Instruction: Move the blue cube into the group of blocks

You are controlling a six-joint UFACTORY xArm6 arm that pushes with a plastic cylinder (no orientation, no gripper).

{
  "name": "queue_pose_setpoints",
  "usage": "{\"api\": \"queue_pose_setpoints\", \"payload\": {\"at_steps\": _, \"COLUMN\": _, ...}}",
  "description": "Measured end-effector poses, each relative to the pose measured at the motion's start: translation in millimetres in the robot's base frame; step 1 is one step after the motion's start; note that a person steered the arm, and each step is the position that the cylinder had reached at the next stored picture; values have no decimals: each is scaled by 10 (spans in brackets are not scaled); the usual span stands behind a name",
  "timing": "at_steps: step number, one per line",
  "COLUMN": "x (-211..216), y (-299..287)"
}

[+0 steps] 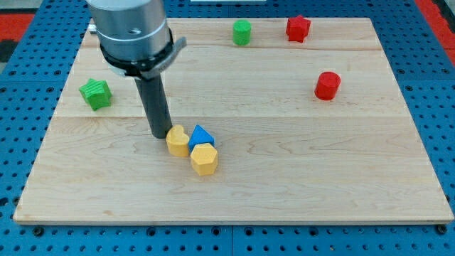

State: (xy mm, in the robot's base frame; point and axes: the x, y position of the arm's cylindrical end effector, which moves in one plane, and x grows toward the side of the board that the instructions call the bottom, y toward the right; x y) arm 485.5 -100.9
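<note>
A small blue triangular block (pixel 202 135), partly hidden, sits near the board's middle. It touches a yellow heart-shaped block (pixel 178 141) on its left and a yellow hexagonal block (pixel 204 159) below it. These three form a tight cluster. My tip (pixel 159 135) rests on the board just left of the yellow heart block, touching or nearly touching it. The dark rod rises from there to the arm's grey body (pixel 131 32) at the view's top left.
A green star-like block (pixel 95 93) lies at the left. A green cylinder (pixel 242 32) and a red star-like block (pixel 298 28) lie near the top edge. A red cylinder (pixel 328 85) lies at the right. The wooden board (pixel 320 178) sits on a blue pegboard.
</note>
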Motion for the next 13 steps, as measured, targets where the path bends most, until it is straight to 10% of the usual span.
{"api": "queue_pose_setpoints", "payload": {"at_steps": 1, "x": -100, "y": 19}}
{"api": "queue_pose_setpoints", "payload": {"at_steps": 5, "x": -2816, "y": -279}}
{"api": "queue_pose_setpoints", "payload": {"at_steps": 8, "x": -2901, "y": -1828}}
{"api": "queue_pose_setpoints", "payload": {"at_steps": 13, "x": -1965, "y": -283}}
